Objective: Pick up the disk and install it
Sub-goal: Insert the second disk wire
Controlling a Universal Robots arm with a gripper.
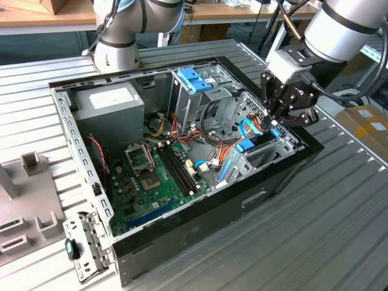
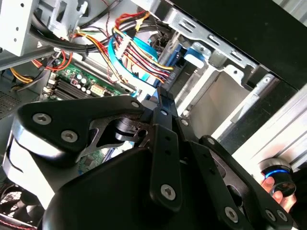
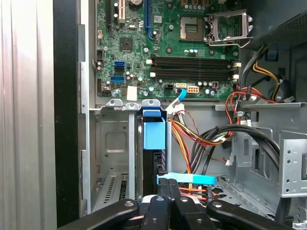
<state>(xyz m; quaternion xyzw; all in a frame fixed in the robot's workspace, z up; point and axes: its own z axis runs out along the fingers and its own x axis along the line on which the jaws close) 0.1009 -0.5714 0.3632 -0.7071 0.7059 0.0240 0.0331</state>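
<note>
The disk stands on edge in the metal drive bay of the open computer case, at the exterior view's right. Its blue rail end faces the motherboard, and it appears as a dark slab with blue edges in the exterior view. My gripper hangs over the bay, pointing down. Its black fingers are shut together, their tips resting against the disk's near end. I see nothing between them. In the second wrist view the gripper meets the blue rail.
A light blue flat cable and bundled coloured wires crowd the bay beside the disk. The green motherboard, a grey power-supply box and a blue-handled drive cage fill the case. A hand holds a blue-lit device.
</note>
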